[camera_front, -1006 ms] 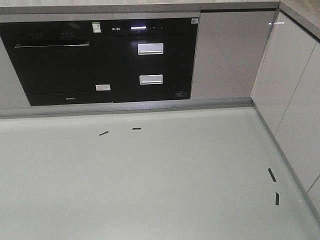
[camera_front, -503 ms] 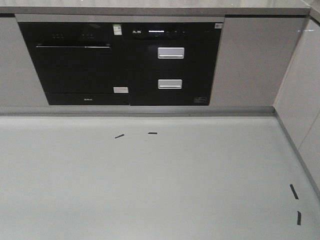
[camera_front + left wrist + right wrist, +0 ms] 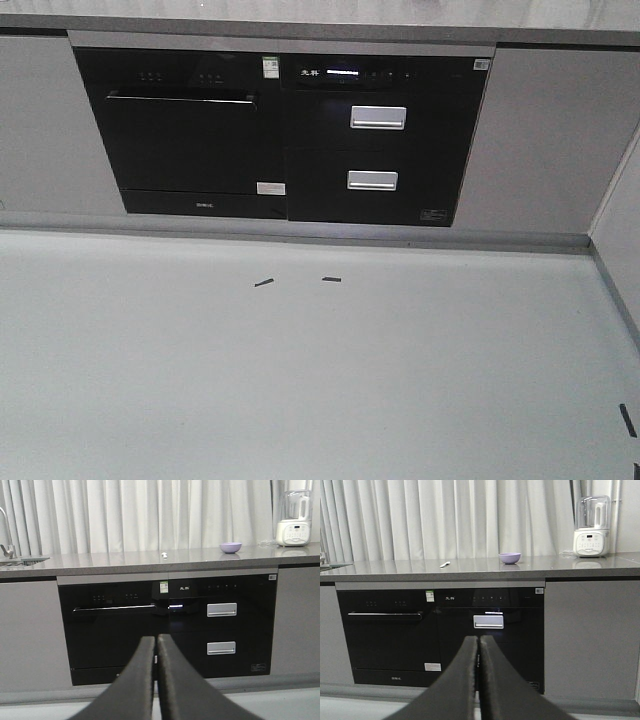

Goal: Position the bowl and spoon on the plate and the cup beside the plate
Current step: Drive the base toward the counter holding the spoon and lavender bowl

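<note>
**Left end effector** (image 3: 156, 641): two dark fingers pressed together with only a hairline seam between them, holding nothing. It is held higher than the desk top.

**Right end effector** (image 3: 479, 640): in the same condition, closed flat and empty. It too is held higher than the desk top.

**Bowl** (image 3: 230, 547): lavender, upright on the grey desk (image 3: 125, 562), right of centre. It is well apart from both end effectors.

**Spoon** (image 3: 164, 555): small and pale, lying flat on the desk left of the bowl and apart from it. It is too small to tell which way the handle points.

**Plate, cup**: not in any view.

**Surroundings**:
- A blender (image 3: 295, 520) stands at the right end of the desk.
- A sink (image 3: 20, 560) sits at the left end.
- Black built-in appliances (image 3: 280, 140) with metal drawer handles (image 3: 378, 118) are below.
- The pale floor (image 3: 300, 400) carries short dark tape marks (image 3: 264, 283).

**Hazards, as judged**:
- With both end effectors carried above the desk top, an approach that lowers the arms too soon could strike the desk edge or the drawer handles.
- If the base stops short or skewed, the bowl and spoon may lie beyond reach.
- If the fingers reach the bowl without parting first, they would push it rather than grip it, and it could slide toward the blender.
- The flat spoon may skid or flip under a pinch.
- With the plate unlocated, nothing shows where the pieces are to be set down.
</note>
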Available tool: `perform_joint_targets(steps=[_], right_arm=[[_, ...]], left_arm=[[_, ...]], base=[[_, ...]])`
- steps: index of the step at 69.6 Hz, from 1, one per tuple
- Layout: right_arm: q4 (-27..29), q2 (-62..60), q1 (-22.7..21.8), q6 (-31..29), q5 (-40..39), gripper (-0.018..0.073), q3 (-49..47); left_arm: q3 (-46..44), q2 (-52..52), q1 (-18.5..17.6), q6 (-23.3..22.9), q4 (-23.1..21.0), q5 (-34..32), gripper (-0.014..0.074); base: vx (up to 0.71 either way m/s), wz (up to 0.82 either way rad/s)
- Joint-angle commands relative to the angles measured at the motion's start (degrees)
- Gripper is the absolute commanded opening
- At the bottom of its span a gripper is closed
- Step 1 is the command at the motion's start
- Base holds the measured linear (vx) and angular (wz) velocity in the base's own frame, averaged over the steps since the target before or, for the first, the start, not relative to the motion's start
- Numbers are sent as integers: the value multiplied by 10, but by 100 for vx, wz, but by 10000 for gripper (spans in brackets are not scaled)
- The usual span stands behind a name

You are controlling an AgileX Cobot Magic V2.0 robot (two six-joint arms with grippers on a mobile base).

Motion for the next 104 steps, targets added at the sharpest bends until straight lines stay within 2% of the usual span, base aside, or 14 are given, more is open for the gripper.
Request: perform_joint_targets(steps=[1,104], right_arm=[[-4,-5,-4,-1,-42,-6,2],[-4,-5,-4,-1,-42,-6,2]], left_arm=[[-5,-9,-4,-6,-3,-42,-6],[-5,-9,-4,-6,-3,-42,-6]], base=[[13,4],[17,-7]])
